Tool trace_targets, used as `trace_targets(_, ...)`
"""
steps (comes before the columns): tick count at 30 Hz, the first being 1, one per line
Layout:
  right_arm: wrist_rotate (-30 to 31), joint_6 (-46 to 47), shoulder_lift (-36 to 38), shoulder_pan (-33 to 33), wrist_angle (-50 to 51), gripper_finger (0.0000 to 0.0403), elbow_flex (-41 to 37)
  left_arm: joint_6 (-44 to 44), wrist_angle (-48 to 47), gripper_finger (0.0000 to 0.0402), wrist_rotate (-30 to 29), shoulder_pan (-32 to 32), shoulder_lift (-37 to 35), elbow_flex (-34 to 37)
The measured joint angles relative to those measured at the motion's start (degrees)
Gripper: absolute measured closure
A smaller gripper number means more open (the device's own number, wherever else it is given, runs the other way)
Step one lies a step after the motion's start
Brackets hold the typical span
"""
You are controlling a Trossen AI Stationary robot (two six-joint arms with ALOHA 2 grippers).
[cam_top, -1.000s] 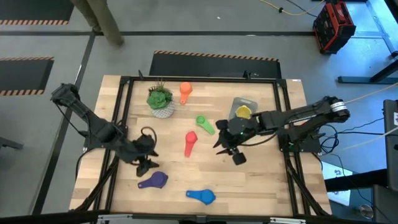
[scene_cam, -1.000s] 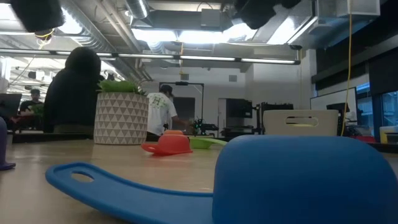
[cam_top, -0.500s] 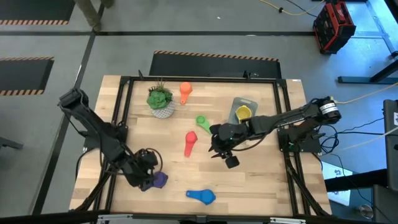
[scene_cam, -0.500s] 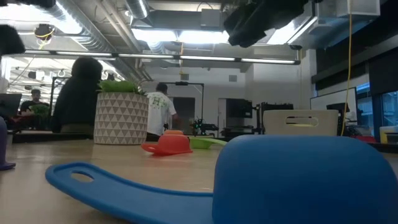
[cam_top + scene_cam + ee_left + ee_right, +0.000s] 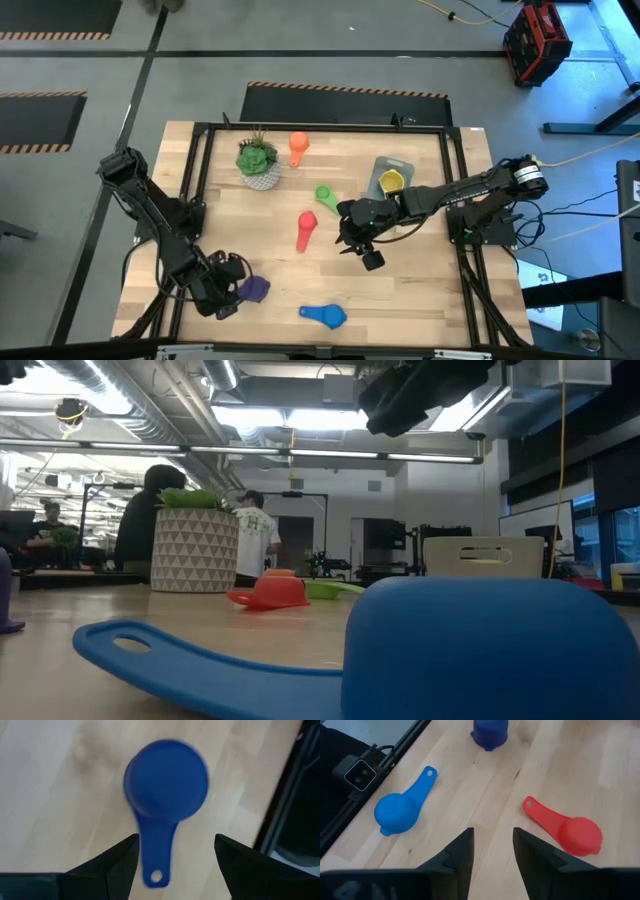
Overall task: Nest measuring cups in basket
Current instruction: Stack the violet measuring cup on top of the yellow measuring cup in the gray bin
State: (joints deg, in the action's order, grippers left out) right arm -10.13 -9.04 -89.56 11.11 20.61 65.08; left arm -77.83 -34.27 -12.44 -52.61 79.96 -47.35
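My left gripper (image 5: 176,840) is open and hovers over the upside-down purple cup (image 5: 165,775), one finger on each side of its handle (image 5: 155,865), near the table's near-left corner (image 5: 225,292). My right gripper (image 5: 492,837) is open above bare wood mid-table (image 5: 360,240), right of the red cup (image 5: 305,230). The blue cup (image 5: 323,316) lies bowl-down by the near edge. The green cup (image 5: 328,198) and orange cup (image 5: 298,148) lie farther back. The yellow cup (image 5: 391,181) sits in the basket (image 5: 392,163). No teal cup shows.
A white pot with a green plant (image 5: 260,163) stands at the far left of the table. A black frame rail (image 5: 462,230) borders the tabletop. In the low view the blue cup (image 5: 480,650) fills the foreground, and people show in the room behind.
My left gripper has moved toward the near edge and come over the purple cup, which has stayed put. My right gripper has shifted a little toward the table's left, nearer the red cup, then held still.
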Motion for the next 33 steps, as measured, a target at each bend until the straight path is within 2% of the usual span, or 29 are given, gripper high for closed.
trace_targets(7, 0.00, -0.01, 0.00, 0.00, -0.01, 0.0262, 0.00, -0.09, -1.50, 0.0148, -0.01, -2.06, 1.62, 0.00)
trace_targets(13, 0.00, -0.20, 0.02, 0.00, -0.01, 0.0262, 0.00, -0.28, -1.24, 0.0148, 3.37, -2.78, 6.26, 0.01)
trace_targets(33, 0.00, -0.20, 0.04, 0.00, 0.21, 0.0262, 0.00, -1.73, -0.56, 0.0147, 2.29, -5.21, 9.77, 0.02)
